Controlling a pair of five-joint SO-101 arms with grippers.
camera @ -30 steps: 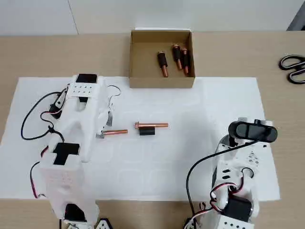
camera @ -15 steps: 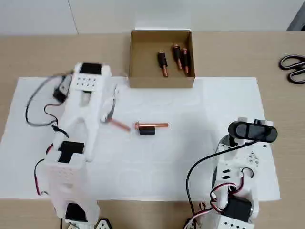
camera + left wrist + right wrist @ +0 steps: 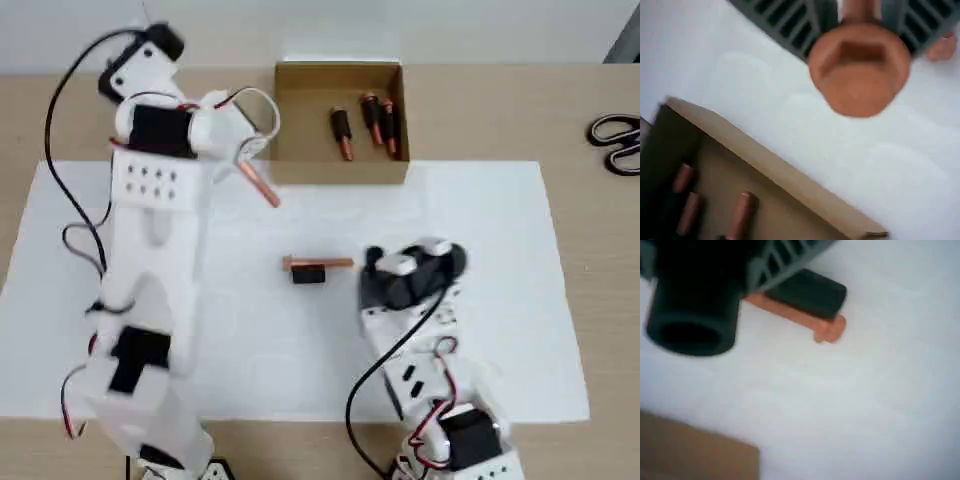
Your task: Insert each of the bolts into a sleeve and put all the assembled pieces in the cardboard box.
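The left arm (image 3: 150, 260) has risen from low over the sheet (image 3: 480, 220) and now stretches toward the far side of the worktop (image 3: 500, 110). The left end effector (image 3: 243, 160), clamped on the bolt (image 3: 258, 184), has carried it off the paper. A second ago the bolt lay flat, left of the sleeve (image 3: 308, 275). Half a second ago it was tilted just above the sheet. Now it hangs slanted in the air beside the box (image 3: 340, 172), at its front left corner in the high view. The right arm (image 3: 420, 370), earlier folded back at the sheet's right side, has come forward to the middle. The right end effector (image 3: 378, 272) is now near the second bolt (image 3: 325, 263), which lies by the sleeve.
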